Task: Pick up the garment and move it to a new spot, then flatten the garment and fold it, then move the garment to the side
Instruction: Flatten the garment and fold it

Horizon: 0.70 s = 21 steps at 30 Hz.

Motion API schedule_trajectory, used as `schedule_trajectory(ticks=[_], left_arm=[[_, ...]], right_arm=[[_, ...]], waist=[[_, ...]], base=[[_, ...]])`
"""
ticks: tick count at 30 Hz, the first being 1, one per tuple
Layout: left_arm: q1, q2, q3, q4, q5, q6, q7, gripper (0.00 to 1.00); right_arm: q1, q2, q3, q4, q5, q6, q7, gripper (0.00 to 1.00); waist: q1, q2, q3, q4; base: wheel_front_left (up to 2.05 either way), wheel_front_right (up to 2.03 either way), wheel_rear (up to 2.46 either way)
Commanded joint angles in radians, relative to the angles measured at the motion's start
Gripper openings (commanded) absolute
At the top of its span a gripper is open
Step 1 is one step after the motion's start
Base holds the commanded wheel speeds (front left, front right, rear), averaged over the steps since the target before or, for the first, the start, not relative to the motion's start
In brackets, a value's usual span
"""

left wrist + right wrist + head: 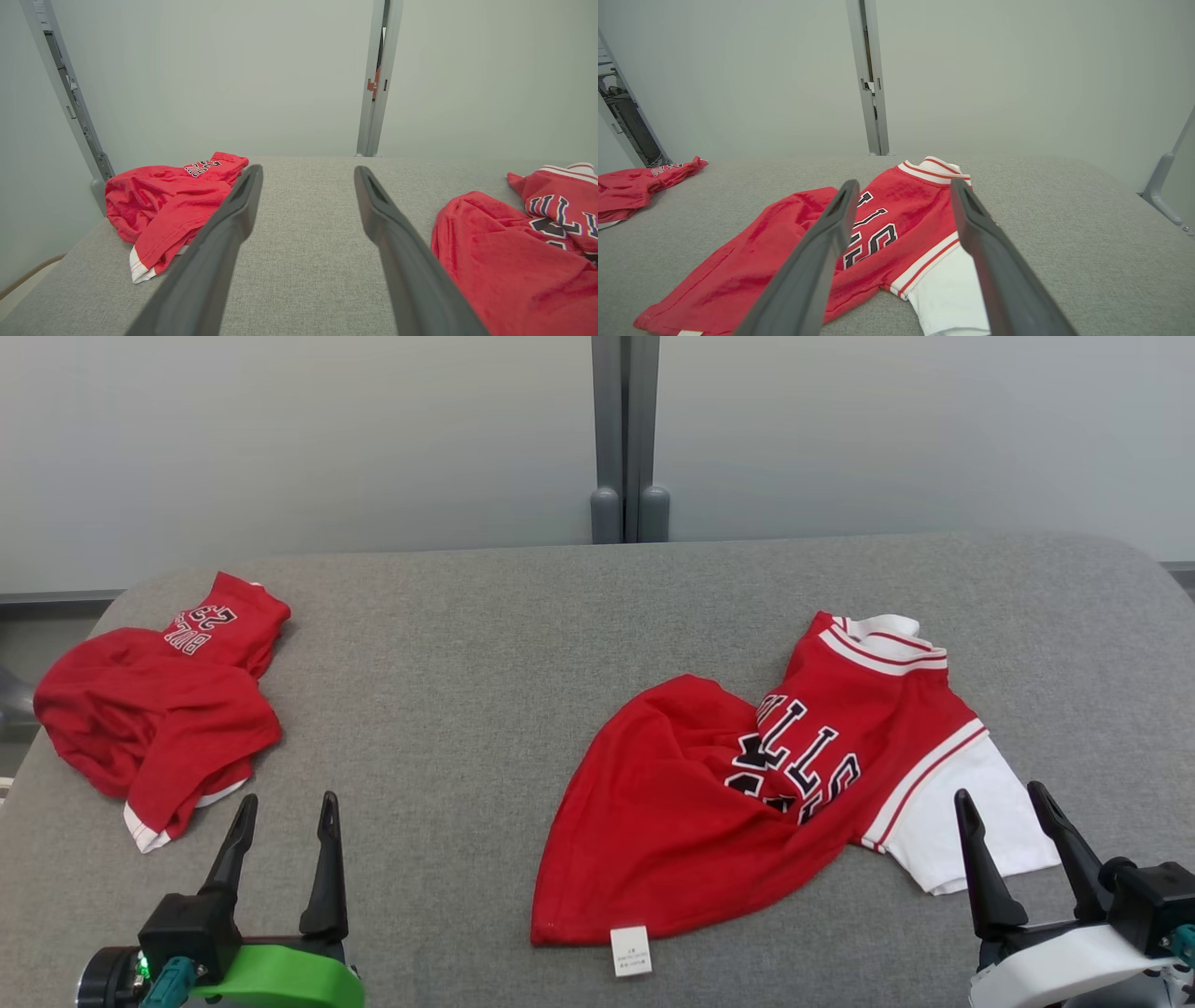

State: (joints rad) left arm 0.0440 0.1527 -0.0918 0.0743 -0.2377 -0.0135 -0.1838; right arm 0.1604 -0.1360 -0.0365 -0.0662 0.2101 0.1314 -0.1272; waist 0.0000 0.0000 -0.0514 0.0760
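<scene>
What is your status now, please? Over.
Left gripper open, empty. Right gripper open, empty. Red shirt crumpled on grey table, untouched. Second red garment at left, apart.

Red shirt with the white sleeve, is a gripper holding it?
No, the shirt lies loose while left gripper and right gripper stand open.

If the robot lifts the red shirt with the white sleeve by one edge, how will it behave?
Probably floppy: the shirt lies in soft creases, so it would likely hang and bunch. It looks thin and light. On the cloth-covered table it may drag rather than slide.
</scene>
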Motion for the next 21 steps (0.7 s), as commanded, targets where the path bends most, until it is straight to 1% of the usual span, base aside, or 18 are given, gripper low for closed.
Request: schedule_trajectory(ticks=[1,4,11,21], left_arm=[[0.018,0.010,0.003,-0.005,-0.004,0.001,0.004,1.00],[0.022,0.017,0.000,-0.013,-0.011,-0.010,0.006,1.00],[0.031,0.026,-0.002,-0.021,-0.028,-0.019,0.006,1.00],[0.033,0.030,-0.005,-0.007,-0.041,-0.012,-0.002,1.00]], right_arm=[[0.014,0.002,0.001,0.003,-0.006,-0.001,0.001,1.00],[0.015,0.001,0.002,0.005,-0.004,-0.001,0.003,1.00],[0.017,-0.005,-0.002,0.014,0.000,-0.001,0.001,1.00],[0.018,-0.008,0.000,0.020,-0.005,-0.001,0.009,1.00]], waist=[[0.0000,0.0000,0.000,0.000],[0.0000,0.0000,-0.001,0.001],[0.0000,0.0000,-0.004,0.002],[0.0000,0.0000,-0.007,0.006]], base=[[0.00,0.00,0.00],[0.00,0.00,0.00],[0.00,0.00,0.00],[0.00,0.00,0.00]])
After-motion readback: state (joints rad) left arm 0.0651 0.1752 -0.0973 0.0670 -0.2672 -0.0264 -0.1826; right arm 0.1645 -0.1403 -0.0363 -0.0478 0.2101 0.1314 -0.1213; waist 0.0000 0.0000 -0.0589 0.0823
